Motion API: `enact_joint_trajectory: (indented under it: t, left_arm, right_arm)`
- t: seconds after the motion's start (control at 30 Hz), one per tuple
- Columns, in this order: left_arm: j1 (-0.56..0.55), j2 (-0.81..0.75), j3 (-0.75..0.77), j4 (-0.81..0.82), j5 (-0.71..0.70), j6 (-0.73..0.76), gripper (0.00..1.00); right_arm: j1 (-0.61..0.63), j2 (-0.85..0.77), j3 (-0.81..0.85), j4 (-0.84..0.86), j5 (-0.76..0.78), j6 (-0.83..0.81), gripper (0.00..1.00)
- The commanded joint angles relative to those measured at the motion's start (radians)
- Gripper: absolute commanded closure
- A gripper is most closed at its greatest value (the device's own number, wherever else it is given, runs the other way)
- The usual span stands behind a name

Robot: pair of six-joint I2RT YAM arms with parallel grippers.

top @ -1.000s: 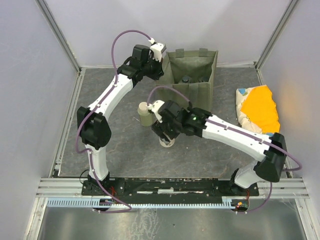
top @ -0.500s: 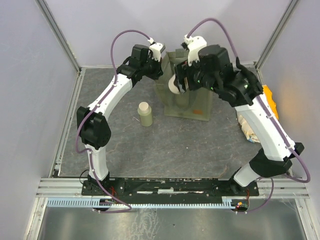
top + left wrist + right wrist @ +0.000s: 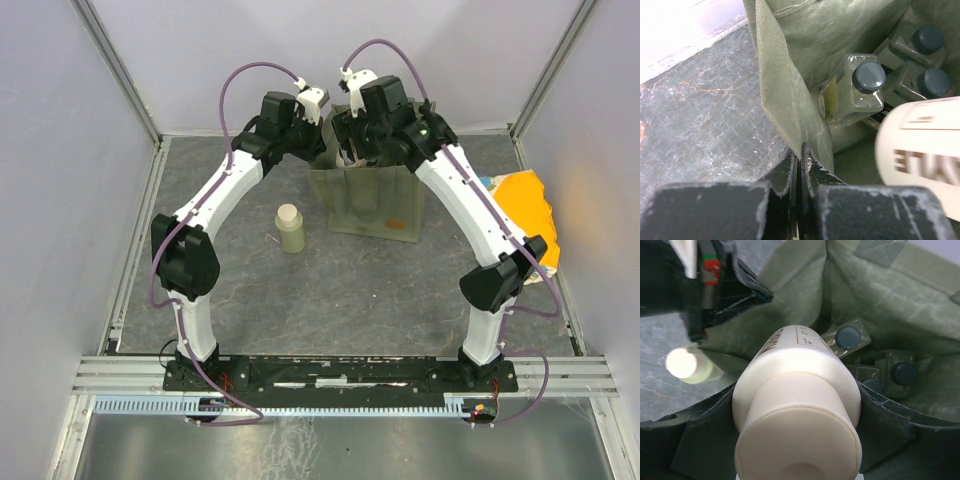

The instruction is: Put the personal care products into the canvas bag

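Note:
The olive-green canvas bag (image 3: 375, 205) stands at the back of the table. My left gripper (image 3: 302, 135) is shut on the bag's left rim (image 3: 790, 125), holding it open. My right gripper (image 3: 365, 140) is shut on the cream bottle (image 3: 797, 390) and holds it tilted over the bag's mouth; the bottle also shows in the left wrist view (image 3: 922, 145). Three clear square bottles with dark caps (image 3: 868, 77) lie inside the bag, also seen in the right wrist view (image 3: 848, 337). The olive-green bottle (image 3: 290, 228) stands upright on the table left of the bag.
The orange and cream soft packet (image 3: 525, 215) lies at the right side of the table. Grey walls and metal posts enclose the table on three sides. The arm bases sit on the rail at the near edge.
My right gripper has lifted the cream bottle from the table in front of the bag and carried it up and back over the bag's mouth. The left gripper has stayed on the rim.

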Motion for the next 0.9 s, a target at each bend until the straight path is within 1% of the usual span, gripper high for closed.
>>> enact_joint_trajectory:
  t: [0.0, 0.23, 0.37, 0.57, 0.87]
  left_arm:
    - [0.010, -0.086, -0.005, -0.004, 0.042, -0.007, 0.97]
    - [0.010, -0.104, 0.012, -0.008, 0.067, -0.025, 0.97]
    - [0.010, -0.117, 0.023, -0.012, 0.085, -0.043, 0.97]
    - [0.010, -0.133, 0.039, -0.015, 0.090, -0.051, 0.97]
    - [0.011, -0.134, 0.090, -0.071, 0.056, -0.052, 0.97]
  right_arm:
    - [0.002, -0.030, -0.020, 0.197, 0.013, -0.052, 1.00]
    - [0.000, -0.001, -0.028, 0.169, -0.032, 0.005, 1.00]
    - [0.000, 0.005, -0.026, 0.125, -0.013, 0.054, 1.00]
    - [-0.001, 0.025, -0.086, 0.144, 0.004, 0.084, 1.00]
    - [-0.027, 0.081, -0.153, 0.155, 0.012, 0.143, 1.00]
